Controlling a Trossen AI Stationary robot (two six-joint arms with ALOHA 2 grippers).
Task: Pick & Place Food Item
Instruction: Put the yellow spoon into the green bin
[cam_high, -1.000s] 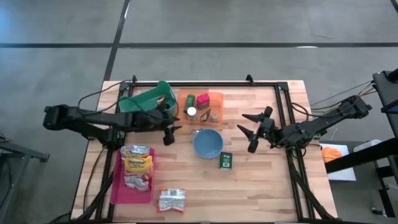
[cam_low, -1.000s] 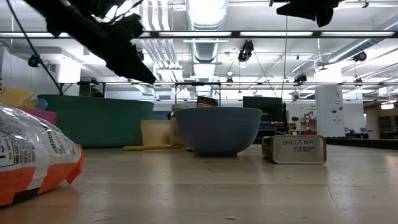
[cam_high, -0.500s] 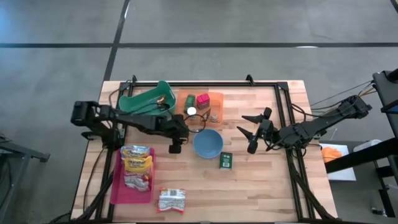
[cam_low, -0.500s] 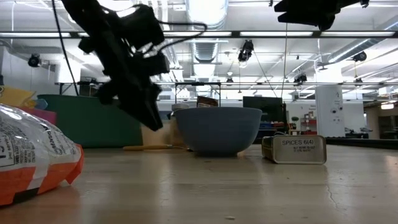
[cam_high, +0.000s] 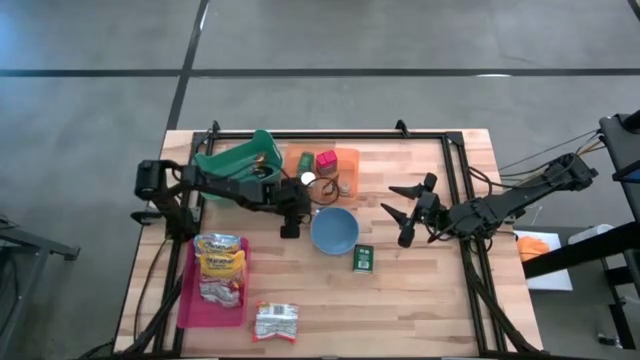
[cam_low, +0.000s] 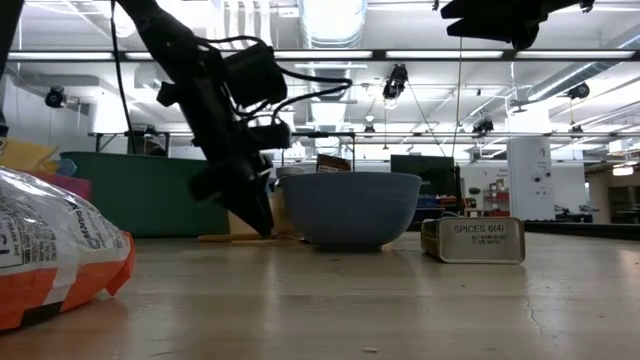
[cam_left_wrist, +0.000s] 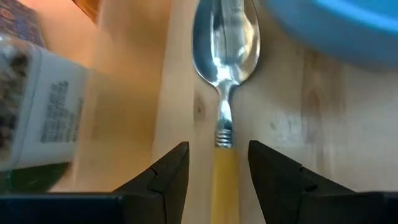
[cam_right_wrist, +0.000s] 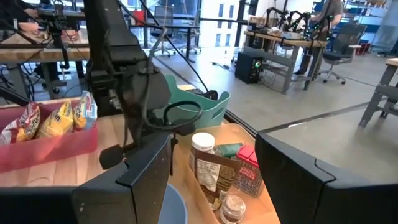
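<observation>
**A:** What's the left gripper (cam_left_wrist: 217, 163) doing?

**B:** It has swung in from the table's left side and come down low, just left of the blue bowl (cam_high: 334, 231). Its fingers are spread, one on each side of the yellow handle of a spoon (cam_left_wrist: 225, 74) lying on the wood, and they haven't closed on it.

**A:** So no food is in hand?

**B:** None. The snack packets (cam_high: 219, 268) lie in the pink tray (cam_high: 186, 300), one more packet (cam_high: 275, 322) sits near the table's front edge, and the jars stand in the orange bin (cam_high: 347, 158) just behind the spoon. The green spice tin (cam_high: 363, 258) sits right of the bowl.

**A:** And the right gripper (cam_high: 402, 213)?

**B:** Unmoved, hovering well right of the bowl, jaws apart and empty.

**A:** What does that mean for the task?

**B:** I'd say the left arm's approach is finished and a pinch on the spoon handle comes next, perhaps for scooping.
</observation>
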